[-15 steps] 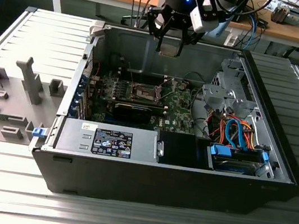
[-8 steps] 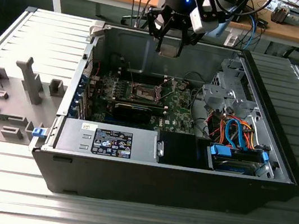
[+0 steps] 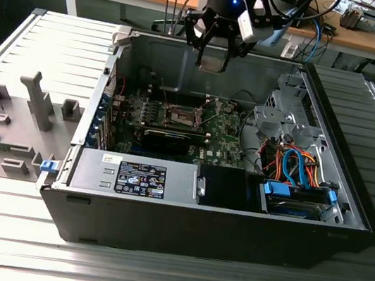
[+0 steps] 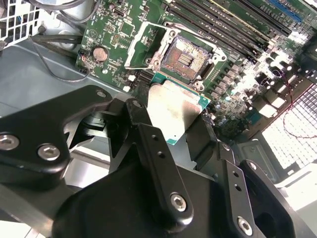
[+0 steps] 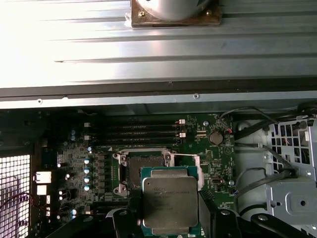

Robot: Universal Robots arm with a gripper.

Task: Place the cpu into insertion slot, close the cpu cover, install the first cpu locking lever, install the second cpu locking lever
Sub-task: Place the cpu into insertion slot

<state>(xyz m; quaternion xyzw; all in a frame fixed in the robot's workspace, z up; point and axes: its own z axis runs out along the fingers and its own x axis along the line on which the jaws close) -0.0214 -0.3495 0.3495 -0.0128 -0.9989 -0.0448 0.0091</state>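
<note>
Gripper (image 3: 214,55) is clamped on opposite edges of the cpu (image 5: 170,201), holding it flat, high over the open computer case (image 3: 197,217). Below it, near the middle of the green motherboard (image 5: 208,148), the insertion slot (image 5: 134,171) lies uncovered. Judged from the first wrist view, the chip's sides run parallel to the socket rim but are slightly offset from it.

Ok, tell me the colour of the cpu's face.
The cpu is grey-beige metallic, green-edged; clearest in the first wrist view.
</note>
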